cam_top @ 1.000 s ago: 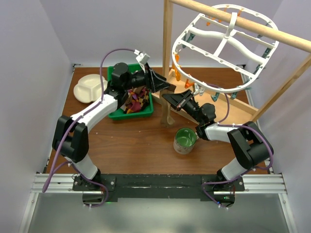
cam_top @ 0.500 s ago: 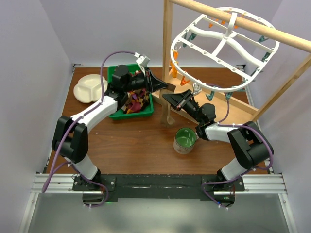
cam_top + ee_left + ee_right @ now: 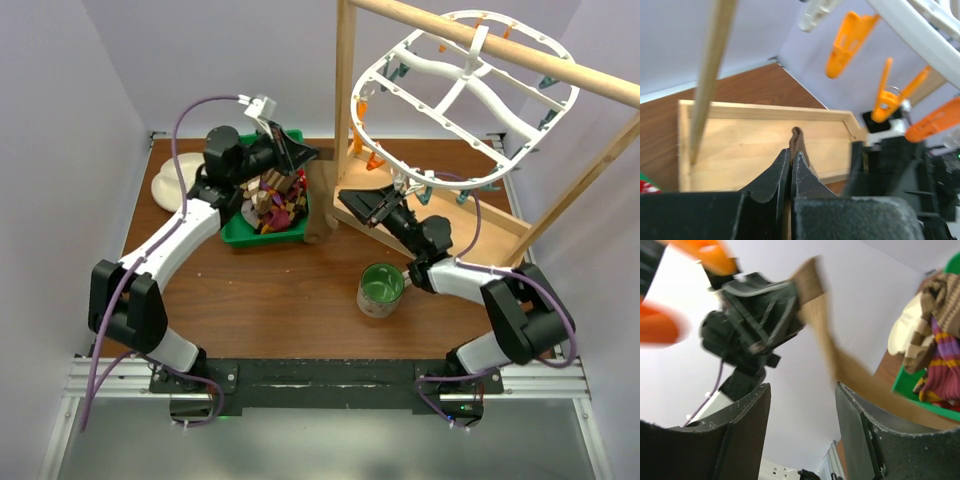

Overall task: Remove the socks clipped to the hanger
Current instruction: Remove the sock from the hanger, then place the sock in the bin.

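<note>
- Brown fabric of one sock (image 3: pixel 320 210) is pinched in my left fingers (image 3: pixel 790 167), which are pressed tight together on its top edge. The rest of it dangles free, just beside the green bin (image 3: pixel 232 238).
- That sock is off the hanger (image 3: pixel 385 62), which hangs well above it. I can make out no other sock on the clips.
- To do this step well, I judge I should carry the pinch further over the bin. I should part my fingers only once the trailing tail hangs above the pile of socks (image 3: pixel 940 355), or it may drape over the rim onto the tabletop (image 3: pixel 260 290).
- My right fingers (image 3: pixel 362 205) are spread wide and hold nothing. The dangling sock hangs ahead of them, apart from both.
</note>
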`<state>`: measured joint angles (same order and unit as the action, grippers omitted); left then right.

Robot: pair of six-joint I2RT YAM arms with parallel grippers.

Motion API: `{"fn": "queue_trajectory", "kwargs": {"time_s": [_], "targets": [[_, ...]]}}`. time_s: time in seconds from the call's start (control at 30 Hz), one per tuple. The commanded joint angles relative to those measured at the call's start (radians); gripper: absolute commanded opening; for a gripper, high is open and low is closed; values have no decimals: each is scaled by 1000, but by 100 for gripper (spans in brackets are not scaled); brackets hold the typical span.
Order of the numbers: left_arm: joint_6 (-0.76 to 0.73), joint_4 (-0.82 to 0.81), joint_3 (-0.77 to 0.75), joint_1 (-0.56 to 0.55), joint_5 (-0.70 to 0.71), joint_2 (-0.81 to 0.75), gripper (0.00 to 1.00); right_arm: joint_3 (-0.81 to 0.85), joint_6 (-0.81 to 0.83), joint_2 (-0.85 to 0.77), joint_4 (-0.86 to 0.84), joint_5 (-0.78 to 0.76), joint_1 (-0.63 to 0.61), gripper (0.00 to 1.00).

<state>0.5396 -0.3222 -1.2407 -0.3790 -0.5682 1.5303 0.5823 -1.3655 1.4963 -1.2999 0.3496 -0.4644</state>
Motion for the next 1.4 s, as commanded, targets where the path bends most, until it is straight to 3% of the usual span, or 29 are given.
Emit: {"fn": "queue_trajectory", "kwargs": {"time_s": [0.0,0.27,0.47,0.63,0.9,1.13,1.37], "targets": [[34,40,-78,77,54,-18,0,-32,123,-131,59,-73,0,59],[91,72,-290,222,-11,109,0,-39,264,-284,302,-133,-2,60],[92,112,-399,264,-18,197,0,-42,318,-346,386,-149,0,61],[86,103,-245,265,39,235,0,-52,325,-355,387,-141,0,61],[118,135,4,267,323,362,0,-72,332,-366,406,-136,-2,61],[149,117,30,264,350,495,0,-67,335,-360,402,-129,-2,60],[137,150,23,264,380,435,0,-64,348,-369,419,-135,0,61]]}}
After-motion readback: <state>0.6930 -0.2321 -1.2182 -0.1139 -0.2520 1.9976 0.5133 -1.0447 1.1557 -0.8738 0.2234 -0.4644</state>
